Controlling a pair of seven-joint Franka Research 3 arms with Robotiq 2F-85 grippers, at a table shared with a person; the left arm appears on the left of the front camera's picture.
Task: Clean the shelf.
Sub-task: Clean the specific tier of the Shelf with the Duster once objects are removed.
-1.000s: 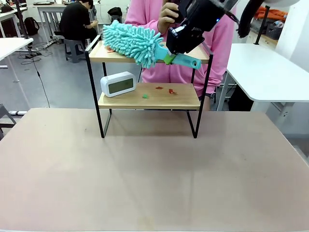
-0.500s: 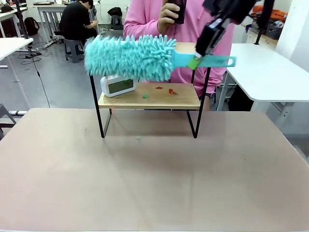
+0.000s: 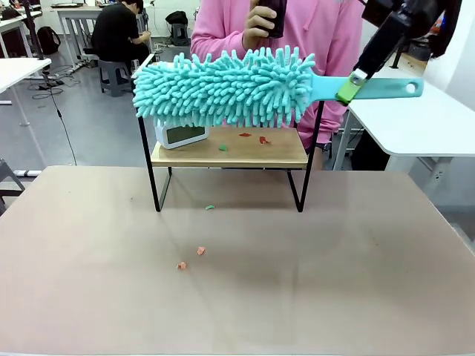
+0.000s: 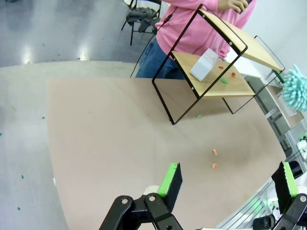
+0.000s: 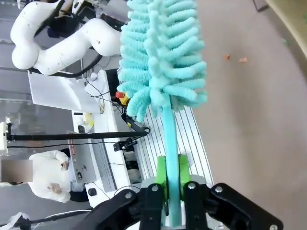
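**Left:** the left gripper [image 4: 229, 179] has its jaws spread wide with nothing between the green pads. It hovers above the near part of the large beige tabletop [image 3: 312, 297].

**Centre-left, far part of the tabletop:** the small two-tier shelf [image 3: 278, 154], of light wooden boards on a thin black metal frame, stands upright on its four slim legs.
- **Lower board, left end:** a white rectangular digital clock [image 3: 180, 136], its top hidden.
- **Lower board, middle:** one green and two red scraps [image 3: 262, 139].
- **Tabletop in front of the shelf:** a green crumb [image 3: 210, 207] lies near the left legs, and two orange crumbs [image 3: 200, 251] lie nearer the camera.
- **Across the upper tier:** a fluffy teal chenille duster [image 3: 223, 87] is held level. Its head hides the top board from the front; whether it touches the board cannot be told.

**Right:** the right gripper [image 3: 349, 89] is clamped on the duster's flat teal handle, and the handle's holed end juts beyond the gripper.

**Behind the shelf:** a person [image 3: 319, 33] in a pink hooded top has one hand [image 3: 257, 20] raised around a dark object.
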